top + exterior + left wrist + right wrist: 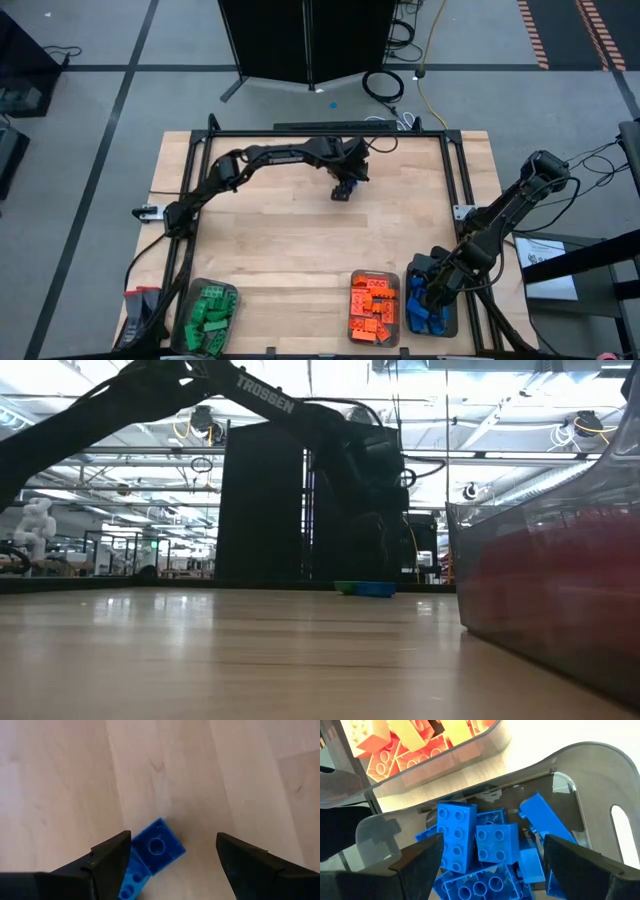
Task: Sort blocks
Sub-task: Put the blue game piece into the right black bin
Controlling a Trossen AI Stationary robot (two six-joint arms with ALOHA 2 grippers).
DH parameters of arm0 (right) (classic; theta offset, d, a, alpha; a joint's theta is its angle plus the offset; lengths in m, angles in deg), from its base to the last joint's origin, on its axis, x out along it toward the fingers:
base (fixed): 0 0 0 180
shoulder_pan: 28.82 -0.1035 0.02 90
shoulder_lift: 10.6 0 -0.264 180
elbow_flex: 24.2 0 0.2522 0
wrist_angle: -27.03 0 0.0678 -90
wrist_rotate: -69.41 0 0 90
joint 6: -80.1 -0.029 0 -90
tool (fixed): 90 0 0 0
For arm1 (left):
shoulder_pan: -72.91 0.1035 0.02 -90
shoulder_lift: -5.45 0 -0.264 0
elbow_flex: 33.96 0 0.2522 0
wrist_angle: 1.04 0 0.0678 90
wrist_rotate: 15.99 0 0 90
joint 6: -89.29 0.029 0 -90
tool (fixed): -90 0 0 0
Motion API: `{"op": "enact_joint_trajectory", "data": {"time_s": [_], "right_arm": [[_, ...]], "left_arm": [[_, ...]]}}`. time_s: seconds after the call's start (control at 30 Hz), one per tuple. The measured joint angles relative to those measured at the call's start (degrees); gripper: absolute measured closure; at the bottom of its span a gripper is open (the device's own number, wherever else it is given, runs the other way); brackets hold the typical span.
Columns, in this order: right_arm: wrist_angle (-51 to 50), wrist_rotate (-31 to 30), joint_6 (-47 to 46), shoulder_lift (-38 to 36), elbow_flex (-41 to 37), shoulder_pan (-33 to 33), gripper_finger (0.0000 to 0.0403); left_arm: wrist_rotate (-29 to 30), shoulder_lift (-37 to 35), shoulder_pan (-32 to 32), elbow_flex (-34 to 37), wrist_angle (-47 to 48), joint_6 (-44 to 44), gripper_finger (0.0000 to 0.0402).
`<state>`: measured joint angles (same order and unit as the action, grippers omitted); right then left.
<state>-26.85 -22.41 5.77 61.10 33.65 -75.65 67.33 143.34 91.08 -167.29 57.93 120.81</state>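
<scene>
The left gripper (171, 857) hangs over the far middle of the desk (290, 230), its fingers spread apart around nothing, with a dark blue block (159, 846) lying on the wood between them and close beside one finger (a lighter blue block (131, 881) touches it). The right gripper (490, 855) hovers over the tray of blue blocks (424, 312) at the desk's near right corner, fingers wide apart and empty. Just beside that tray sits the tray of orange blocks (372, 308); the tray of green blocks (208, 318) stands well apart, at the near left.
</scene>
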Motion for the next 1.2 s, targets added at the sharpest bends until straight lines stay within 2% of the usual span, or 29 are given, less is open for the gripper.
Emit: {"op": "enact_joint_trajectory", "data": {"time_s": [0.23, 0.43, 0.63, 0.83, 1.03, 1.1, 1.2], "right_arm": [[0.02, 0.04, 0.02, 0.0, 0.0, 0.0, 0.0064], [0.02, 0.08, 0.0, 0.0, 0.0, 0.0, 0.0064], [-0.02, 0.12, 0.09, 0.0, 0.0, 0.0, 0.0064], [-0.13, 0.14, 0.39, 0.0, 0.0, 0.0, 0.0064], [-0.59, 0.1, 1.47, 0.0, 0.0, 0.01, 0.0064], [-0.79, 0.07, 1.66, 0.0, 0.0, 0.0, 0.0064], [-1.29, -0.1, 2.62, 0.0, 0.0, 0.0, 0.0064]], "left_arm": [[0.02, 1.46, -0.04, 0.0, -4.61, -4.52, 0.0107], [-0.12, 1.68, -0.12, 0.0, -4.44, -7.69, 0.0107], [1.8, 2.82, -0.61, -0.02, -3.3, -24.1, 0.0107], [0.74, 4.09, -0.73, 0.0, -2.25, -28.83, 0.0107], [1.32, 3.94, -1.44, 0.0, -2.4, -37.95, 0.0107], [0.51, 3.8, -1.69, -0.5, -1.05, -40.01, 0.0107], [-4.02, 3.32, -2.58, -3.66, 3.57, -39.43, 0.0107]]}}
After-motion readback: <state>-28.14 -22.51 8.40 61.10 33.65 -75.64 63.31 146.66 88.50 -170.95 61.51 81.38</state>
